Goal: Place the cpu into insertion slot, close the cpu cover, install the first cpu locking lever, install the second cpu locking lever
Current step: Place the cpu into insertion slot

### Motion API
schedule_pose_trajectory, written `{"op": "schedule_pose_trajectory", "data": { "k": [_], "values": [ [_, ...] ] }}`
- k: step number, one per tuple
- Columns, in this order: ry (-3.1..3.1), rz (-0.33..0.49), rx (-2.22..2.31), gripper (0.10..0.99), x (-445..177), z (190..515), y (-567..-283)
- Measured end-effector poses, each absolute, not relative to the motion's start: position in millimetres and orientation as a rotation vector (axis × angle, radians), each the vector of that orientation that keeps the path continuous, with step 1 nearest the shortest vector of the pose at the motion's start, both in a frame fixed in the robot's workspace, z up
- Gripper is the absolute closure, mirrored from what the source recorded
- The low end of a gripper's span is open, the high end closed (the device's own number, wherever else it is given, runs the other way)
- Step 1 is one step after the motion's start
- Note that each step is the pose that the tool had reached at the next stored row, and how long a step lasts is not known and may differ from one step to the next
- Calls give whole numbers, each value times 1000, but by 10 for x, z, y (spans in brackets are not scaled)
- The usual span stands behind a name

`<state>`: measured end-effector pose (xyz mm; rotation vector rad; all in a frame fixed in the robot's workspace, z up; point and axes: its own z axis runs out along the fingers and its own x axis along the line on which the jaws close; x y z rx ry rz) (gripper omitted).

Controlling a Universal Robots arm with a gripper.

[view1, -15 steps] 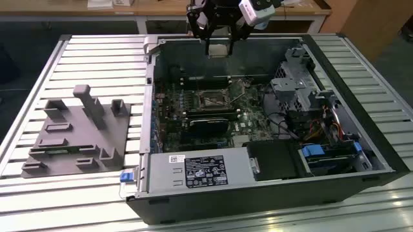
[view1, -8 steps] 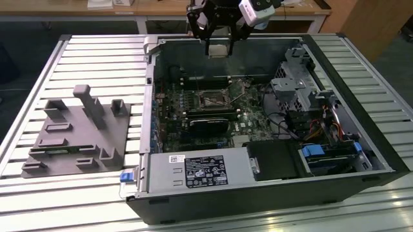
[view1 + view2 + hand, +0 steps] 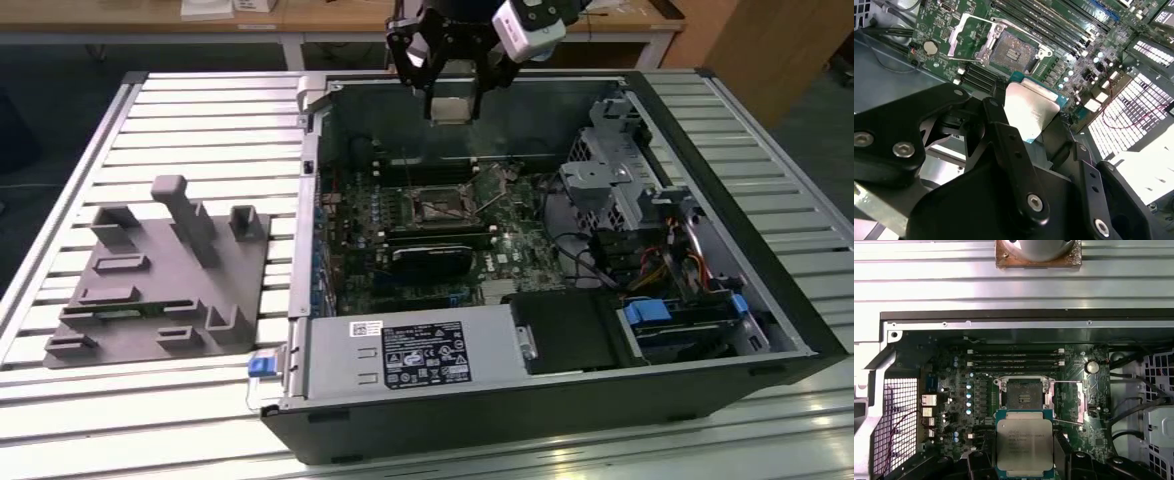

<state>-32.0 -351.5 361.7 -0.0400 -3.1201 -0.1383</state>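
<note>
Part of the cpu (image 3: 1033, 107) behind the claw (image 3: 1030, 119) in the second wrist view

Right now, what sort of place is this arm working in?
Probably a robotics lab or test workshop: an open black desktop computer case lies on a ribbed aluminium table, a grey plastic fixture block sits beside it, and wooden workbenches stand behind.

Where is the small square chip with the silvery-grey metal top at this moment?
In the exterior view the silvery-grey square cpu hangs in the fingers of the gripper over the open black computer case, well above the empty silver-rimmed insertion slot.
</note>
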Motion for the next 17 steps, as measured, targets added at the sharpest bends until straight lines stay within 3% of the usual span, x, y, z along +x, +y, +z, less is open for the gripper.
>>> {"op": "schedule_pose_trajectory", "data": {
  "k": [17],
  "values": [
    [-3121,-124,-40,545,-320,3462,-3515]
  ]
}}
